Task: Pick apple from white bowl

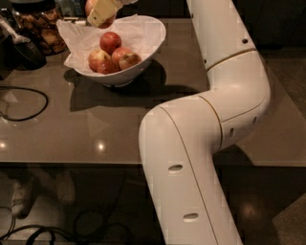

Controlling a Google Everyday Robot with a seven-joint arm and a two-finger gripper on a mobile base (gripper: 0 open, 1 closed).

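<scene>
I have the gripper [102, 11] at the top edge of the view, about 11 o'clock from the white bowl's [153, 45] middle. Its fingers are closed on the apple [88, 6], which hangs above the rim. The smaller apples [110, 42] lie at 6 o'clock beneath it, apart, so I judge the way out is up.

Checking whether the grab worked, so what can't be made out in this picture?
Gripper, camera view: cut off by the top edge, above the bowl.
Apple it grips: mostly hidden behind the gripper and that edge.
Bowl's inside: covered by paper and several other apples.
Snack container, top left: cropped by the frame and dark.
</scene>
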